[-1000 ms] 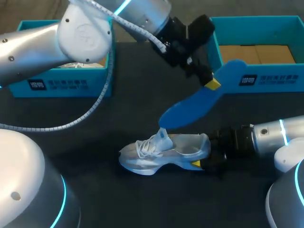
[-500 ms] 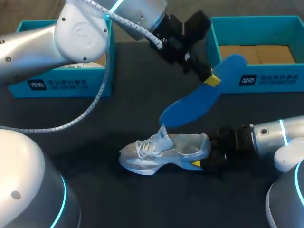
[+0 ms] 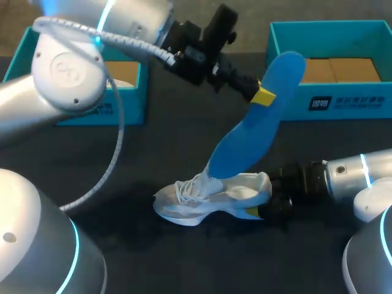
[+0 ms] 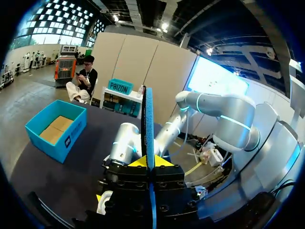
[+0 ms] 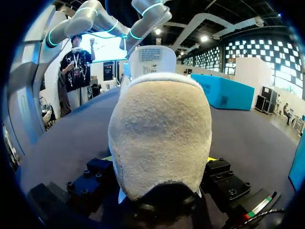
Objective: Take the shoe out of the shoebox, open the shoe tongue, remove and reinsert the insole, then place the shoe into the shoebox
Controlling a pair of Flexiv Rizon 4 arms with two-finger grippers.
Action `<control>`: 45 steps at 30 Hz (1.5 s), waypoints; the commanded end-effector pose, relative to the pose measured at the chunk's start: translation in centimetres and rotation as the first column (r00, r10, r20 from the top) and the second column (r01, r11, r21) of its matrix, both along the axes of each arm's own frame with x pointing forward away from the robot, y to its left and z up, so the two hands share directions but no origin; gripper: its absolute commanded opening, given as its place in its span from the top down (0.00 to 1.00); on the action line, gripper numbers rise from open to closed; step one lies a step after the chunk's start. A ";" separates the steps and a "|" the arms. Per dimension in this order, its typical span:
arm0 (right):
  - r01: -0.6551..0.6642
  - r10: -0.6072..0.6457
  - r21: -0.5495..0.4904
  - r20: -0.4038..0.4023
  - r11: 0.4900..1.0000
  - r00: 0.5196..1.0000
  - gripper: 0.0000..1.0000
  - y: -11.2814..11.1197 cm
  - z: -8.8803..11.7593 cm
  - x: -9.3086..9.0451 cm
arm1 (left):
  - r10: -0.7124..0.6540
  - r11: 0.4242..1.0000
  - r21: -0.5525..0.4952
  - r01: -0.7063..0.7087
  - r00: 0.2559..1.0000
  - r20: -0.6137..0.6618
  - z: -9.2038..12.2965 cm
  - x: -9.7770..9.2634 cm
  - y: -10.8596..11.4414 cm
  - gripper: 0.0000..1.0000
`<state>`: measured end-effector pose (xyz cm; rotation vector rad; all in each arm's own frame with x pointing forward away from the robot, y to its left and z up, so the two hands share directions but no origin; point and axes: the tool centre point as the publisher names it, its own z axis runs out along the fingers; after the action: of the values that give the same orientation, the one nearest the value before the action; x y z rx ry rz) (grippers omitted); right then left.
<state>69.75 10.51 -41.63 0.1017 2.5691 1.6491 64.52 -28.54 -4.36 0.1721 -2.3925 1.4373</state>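
Shoe (image 3: 208, 199): white, upright on the dark table (image 3: 153, 153), heel clamped in the right gripper (image 3: 258, 207). Blue insole (image 3: 254, 128): pinched near its upper end by the left gripper (image 3: 262, 96), standing steeply, lower end at the shoe's tongue. Teal shoebox (image 3: 331, 104) sits behind, apart.

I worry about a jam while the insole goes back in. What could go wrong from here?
The left gripper pinches the insole in its upper part, so the long free part could buckle at the opening of the shoe instead of sliding in. Its lower tip sits by the laces and tongue and might catch there. The right gripper holds only the heel, so a downward push could tip the shoe.
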 end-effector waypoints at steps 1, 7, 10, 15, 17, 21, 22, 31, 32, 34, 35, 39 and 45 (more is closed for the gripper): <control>0.002 -0.002 -0.003 0.002 1.000 1.000 1.00 0.0 0.0 -0.2 | 0.024 0.998 -0.056 -0.024 1.000 -0.002 -0.4 -0.4 0.6 1.00; 0.002 -0.002 -0.003 0.002 1.000 1.000 1.00 0.0 0.0 -0.2 | 0.024 0.998 -0.056 -0.024 1.000 -0.002 -0.4 -0.4 0.6 1.00; 0.002 -0.002 -0.003 0.002 1.000 1.000 1.00 0.0 0.0 -0.2 | 0.029 0.993 -0.113 -0.030 1.000 -0.012 0.4 -0.9 1.0 1.00; 0.002 -0.002 -0.003 0.002 1.000 1.000 1.00 0.0 0.0 -0.2 | 0.020 0.972 -0.234 -0.027 0.999 -0.033 3.3 -1.7 2.4 1.00; 0.002 -0.002 -0.003 0.002 1.000 1.000 1.00 0.0 0.0 -0.2 | 0.011 0.968 -0.252 -0.020 0.999 -0.038 4.3 -2.1 2.9 1.00; 0.002 -0.002 -0.003 0.002 1.000 1.000 1.00 0.0 0.0 -0.2 | 0.017 0.954 -0.298 -0.040 0.997 -0.081 5.8 -2.9 3.9 1.00; 0.002 -0.002 -0.003 0.002 1.000 1.000 1.00 0.0 0.0 -0.2 | 0.012 0.953 -0.300 -0.041 0.995 -0.097 6.1 -3.0 4.2 1.00; 0.002 -0.002 -0.003 0.002 1.000 1.000 1.00 0.0 0.0 -0.2 | 0.051 0.949 -0.303 -0.086 0.991 -0.120 6.8 -3.3 4.7 1.00; 0.002 -0.002 -0.003 0.002 1.000 1.000 1.00 0.0 0.0 -0.2 | 0.051 0.949 -0.303 -0.086 0.991 -0.120 6.8 -3.3 4.7 1.00; 0.002 -0.002 -0.003 0.002 1.000 1.000 1.00 0.0 0.0 -0.2 | 0.051 0.949 -0.303 -0.086 0.991 -0.120 6.8 -3.3 4.7 1.00; 0.002 -0.002 -0.003 0.002 1.000 1.000 1.00 0.0 0.0 -0.2 | 0.051 0.949 -0.303 -0.086 0.991 -0.120 6.8 -3.3 4.7 1.00; 0.002 -0.002 -0.003 0.002 1.000 1.000 1.00 0.0 0.0 -0.2 | 0.049 0.947 -0.308 -0.086 0.991 -0.128 7.1 -3.4 5.0 1.00; 0.002 -0.002 -0.003 0.002 1.000 1.000 1.00 0.0 0.0 -0.2 | 0.030 0.939 -0.335 -0.082 0.987 -0.156 8.9 -4.5 7.2 1.00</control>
<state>69.74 10.51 -41.64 0.1017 2.5691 1.6491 60.77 -23.05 4.22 0.2446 -1.9950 1.7692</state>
